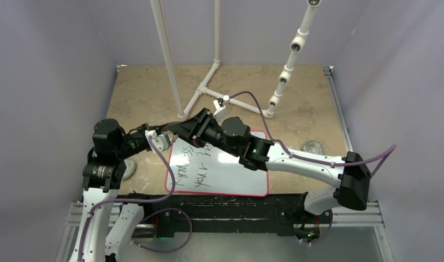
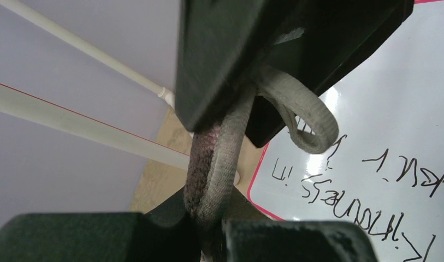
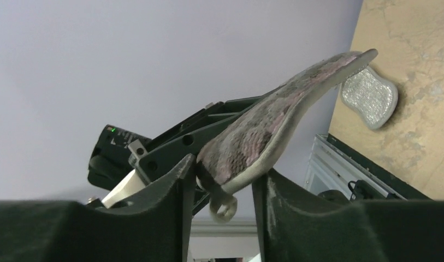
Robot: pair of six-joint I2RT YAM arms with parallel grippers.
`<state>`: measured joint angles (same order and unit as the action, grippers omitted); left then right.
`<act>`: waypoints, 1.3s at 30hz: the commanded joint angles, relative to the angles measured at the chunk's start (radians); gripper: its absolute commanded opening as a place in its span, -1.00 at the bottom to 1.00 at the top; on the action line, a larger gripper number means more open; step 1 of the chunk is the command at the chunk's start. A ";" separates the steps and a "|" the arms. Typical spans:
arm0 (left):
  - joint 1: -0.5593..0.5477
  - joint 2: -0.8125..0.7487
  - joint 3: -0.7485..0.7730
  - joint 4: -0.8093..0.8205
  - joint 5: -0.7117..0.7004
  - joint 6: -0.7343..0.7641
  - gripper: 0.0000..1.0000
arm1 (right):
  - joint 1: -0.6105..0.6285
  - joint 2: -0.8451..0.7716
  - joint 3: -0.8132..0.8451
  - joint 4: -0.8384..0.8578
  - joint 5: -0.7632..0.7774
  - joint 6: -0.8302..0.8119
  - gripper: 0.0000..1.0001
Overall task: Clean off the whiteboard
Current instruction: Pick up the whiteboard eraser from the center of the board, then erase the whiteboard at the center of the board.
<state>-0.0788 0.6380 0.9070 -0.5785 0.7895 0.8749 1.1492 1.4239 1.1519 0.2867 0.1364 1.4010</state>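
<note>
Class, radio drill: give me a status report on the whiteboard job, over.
Left gripper shut on the eraser cloth, right gripper still closing on it. Whiteboard unwiped, black writing on it. Only the arms hang over it.

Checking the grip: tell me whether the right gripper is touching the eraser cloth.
Touching. The right wrist view shows the eraser cloth between the right gripper's fingers, which are still closing on it.

The whiteboard (image 1: 230, 177) is laid flat on the tan tabletop (image 1: 143, 93), close to the near edge and roughly midway across it. A glossy white face is shown, framed by a thin red border with rounded corners. Black handwriting (image 1: 193, 166) is seen in several lines on its left half. Its far edge is partly hidden from above, and glare is reflected beside the writing.
</note>
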 commanded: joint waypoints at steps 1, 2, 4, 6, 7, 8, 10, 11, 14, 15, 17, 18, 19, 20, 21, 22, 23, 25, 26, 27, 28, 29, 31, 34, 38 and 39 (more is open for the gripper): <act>0.004 -0.005 0.029 -0.024 0.029 0.029 -1.00 | 0.000 0.007 -0.003 0.116 -0.015 0.027 -0.28; 0.005 -0.005 0.028 -0.029 0.026 0.030 -1.00 | -0.001 0.004 -0.007 0.114 -0.013 0.029 -0.40; 0.005 -0.005 0.024 -0.043 0.026 0.030 -1.00 | -0.001 -0.008 -0.017 0.098 -0.004 0.029 -0.62; 0.005 -0.003 0.016 -0.058 0.032 0.025 -1.00 | 0.000 -0.031 -0.029 0.072 0.021 0.015 -0.94; 0.005 -0.001 0.010 -0.059 0.030 0.010 -1.00 | -0.002 -0.043 -0.030 0.033 0.041 0.002 -1.00; 0.005 0.005 0.004 -0.053 0.017 -0.019 -0.68 | -0.005 -0.061 -0.026 -0.014 0.056 -0.015 -1.00; 0.005 0.022 -0.010 -0.013 -0.037 -0.139 -0.09 | -0.022 -0.098 -0.010 -0.158 0.086 -0.071 -1.00; 0.004 0.035 -0.010 -0.020 -0.065 -0.155 -0.04 | -0.031 -0.119 0.010 -0.256 0.106 -0.094 -1.00; 0.005 0.101 -0.002 -0.048 -0.165 -0.233 0.19 | -0.073 -0.170 0.082 -0.603 0.140 -0.199 -1.00; 0.005 0.129 0.001 -0.043 -0.201 -0.272 0.25 | -0.088 -0.186 0.091 -0.696 0.144 -0.231 -1.00; 0.004 0.189 0.011 -0.067 -0.258 -0.304 0.30 | -0.115 -0.218 0.103 -0.887 0.146 -0.296 -1.00; 0.005 0.219 0.014 -0.075 -0.290 -0.332 0.32 | -0.129 -0.228 0.107 -0.967 0.143 -0.327 -1.00; 0.005 0.250 0.019 -0.081 -0.316 -0.353 0.32 | -0.142 -0.233 0.113 -1.050 0.131 -0.365 -1.00; 0.005 0.277 0.023 -0.091 -0.339 -0.365 0.32 | -0.156 -0.231 0.118 -1.118 0.112 -0.402 -1.00; 0.006 0.300 0.025 -0.090 -0.367 -0.386 0.32 | -0.174 -0.223 0.120 -1.184 0.084 -0.459 -1.00; 0.005 0.324 0.023 -0.083 -0.394 -0.406 0.32 | -0.193 -0.210 0.118 -1.249 0.041 -0.505 -1.00; 0.005 0.339 0.016 -0.077 -0.417 -0.420 0.32 | -0.208 -0.193 0.114 -1.284 0.009 -0.542 -1.00; 0.005 0.366 0.001 -0.067 -0.457 -0.433 0.33 | -0.218 -0.152 0.099 -1.314 -0.049 -0.608 -1.00; 0.005 0.376 -0.008 -0.058 -0.482 -0.441 0.36 | -0.219 -0.135 0.088 -1.303 -0.071 -0.634 -1.00; 0.006 0.386 -0.016 -0.052 -0.509 -0.453 0.44 | -0.222 -0.115 0.079 -1.278 -0.089 -0.656 -1.00; 0.005 0.396 -0.017 -0.051 -0.531 -0.457 0.69 | -0.229 -0.095 0.069 -1.246 -0.114 -0.675 -1.00; 0.005 0.408 -0.016 -0.057 -0.550 -0.457 0.75 | -0.242 -0.070 0.059 -1.211 -0.132 -0.696 -1.00; 0.006 0.423 -0.006 -0.075 -0.573 -0.447 0.85 | -0.278 -0.003 0.048 -1.142 -0.222 -0.733 -1.00; 0.007 0.414 -0.012 -0.056 -0.631 -0.430 0.94 | -0.313 0.101 0.061 -1.060 -0.308 -0.770 -1.00; 0.011 0.401 -0.022 -0.061 -0.624 -0.432 0.98 | -0.352 0.222 0.102 -0.973 -0.381 -0.804 -1.00; 0.010 0.407 -0.022 -0.065 -0.608 -0.427 0.98 | -0.362 0.245 0.107 -0.951 -0.398 -0.810 -1.00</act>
<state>-0.0784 1.0580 0.8913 -0.6533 0.1963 0.4549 0.8196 1.6093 1.2079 -0.7841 -0.1356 0.6682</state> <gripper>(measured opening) 0.990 0.026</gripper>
